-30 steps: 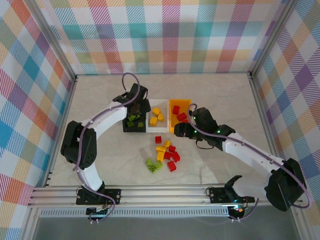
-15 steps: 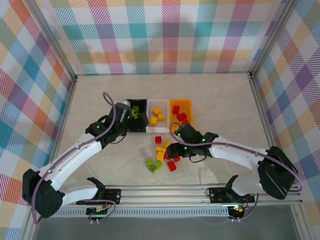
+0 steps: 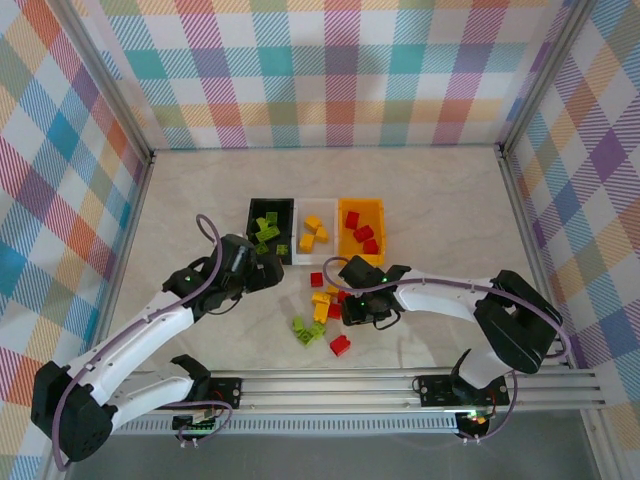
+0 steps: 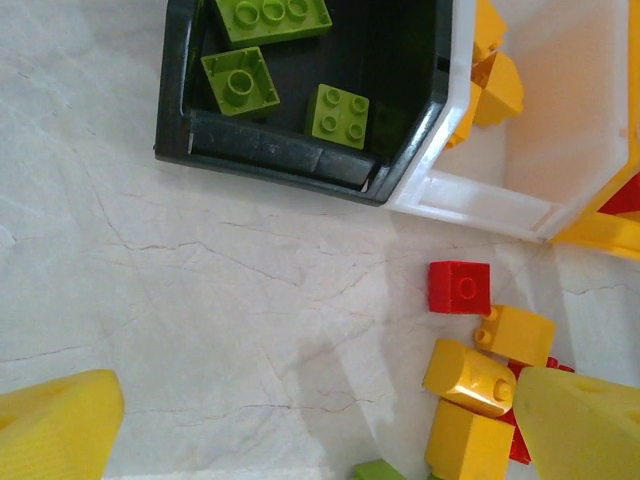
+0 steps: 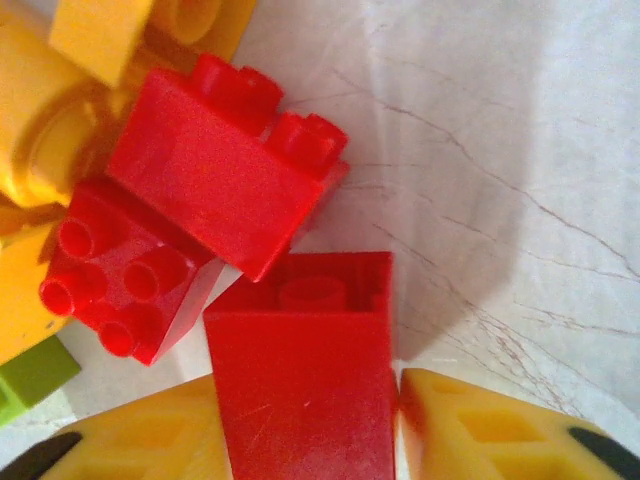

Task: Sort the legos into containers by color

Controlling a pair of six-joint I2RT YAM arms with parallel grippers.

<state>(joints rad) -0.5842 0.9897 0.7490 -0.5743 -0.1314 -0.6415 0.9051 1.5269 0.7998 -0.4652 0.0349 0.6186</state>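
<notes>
Red brick (image 5: pixel 298 350) sits between the closing fingers of the right claw (image 5: pixel 305 400). Clamp it, lift vertically to clear the neighbouring red bricks (image 5: pixel 225 165) just ahead, then carry to the orange-yellow bin (image 3: pixel 361 201). Left claw (image 4: pixel 315 420) hangs apart, empty.

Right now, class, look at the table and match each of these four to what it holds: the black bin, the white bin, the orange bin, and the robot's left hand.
Column one:
1. black bin
2. white bin
3. orange bin
4. left hand

Column two:
A. red bricks
B. nothing, it is open
C. green bricks
D. yellow bricks

Pairs: 1-C, 2-D, 3-A, 4-B.
</notes>
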